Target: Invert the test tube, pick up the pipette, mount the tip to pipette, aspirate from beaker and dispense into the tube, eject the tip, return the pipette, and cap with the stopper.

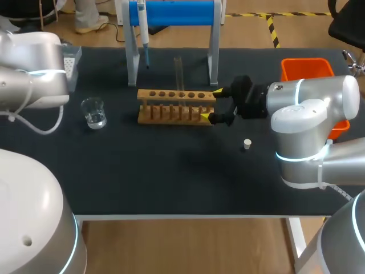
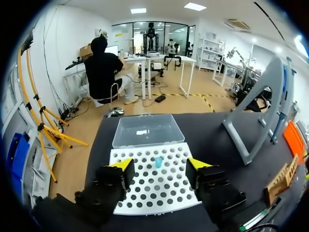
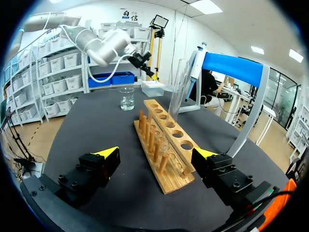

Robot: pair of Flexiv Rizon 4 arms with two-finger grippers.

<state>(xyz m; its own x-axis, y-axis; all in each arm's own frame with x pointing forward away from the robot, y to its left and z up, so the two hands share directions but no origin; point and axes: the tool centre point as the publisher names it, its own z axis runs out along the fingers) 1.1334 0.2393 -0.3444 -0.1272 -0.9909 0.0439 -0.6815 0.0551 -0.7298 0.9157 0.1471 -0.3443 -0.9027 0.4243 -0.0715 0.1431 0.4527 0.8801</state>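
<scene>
Right end effector (image 3: pixel 157 157) spread wide at the end of the wooden rack (image 3: pixel 164 145)
The test tube (image 3: pixel 178 89) stands upright in a middle hole of the rack, ahead of the fingers and untouched (only the rack's near end lies between them). The left end effector (image 2: pixel 157 164), also spread, hovers over the white tip tray (image 2: pixel 154 191). The pipette (image 1: pixel 144 31) hangs on its blue stand (image 1: pixel 171 12), and the stopper (image 1: pixel 247 144) lies on the desk (image 1: pixel 171 177).

Head view high behind, facing down, wrist views low, close, all sharing the rack (image 1: pixel 171 117)

The black table (image 1: pixel 171 182) carries a wooden rack (image 1: pixel 177 106), beaker (image 1: pixel 93 112), stopper (image 1: pixel 247 144), pipette stand (image 1: pixel 132 57) and tip box (image 2: pixel 159 186).
</scene>
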